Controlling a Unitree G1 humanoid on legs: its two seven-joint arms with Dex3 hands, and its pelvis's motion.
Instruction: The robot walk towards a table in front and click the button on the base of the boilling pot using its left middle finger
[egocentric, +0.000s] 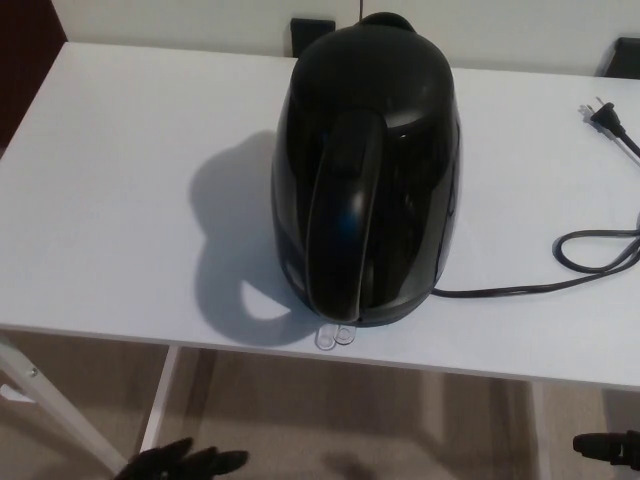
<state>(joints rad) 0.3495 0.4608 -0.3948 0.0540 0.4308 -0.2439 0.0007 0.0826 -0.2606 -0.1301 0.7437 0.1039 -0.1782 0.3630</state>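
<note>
Head view kettle (365, 170): black, upright on worktop (110, 190); contents hidden.
Button (335, 336): clear tab at kettle's near base.
Left robot hand (182, 463): below the kettle, fingers spread, empty.
Right robot hand (607, 447): finger state unclear.

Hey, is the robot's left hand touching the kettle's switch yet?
Apart. In the head view the left hand sits at the bottom edge, below the table front, with bare floor between it and the clear switch.

Glossy black kettle (365, 170); white table (110, 190); black cord (560, 270).
</note>
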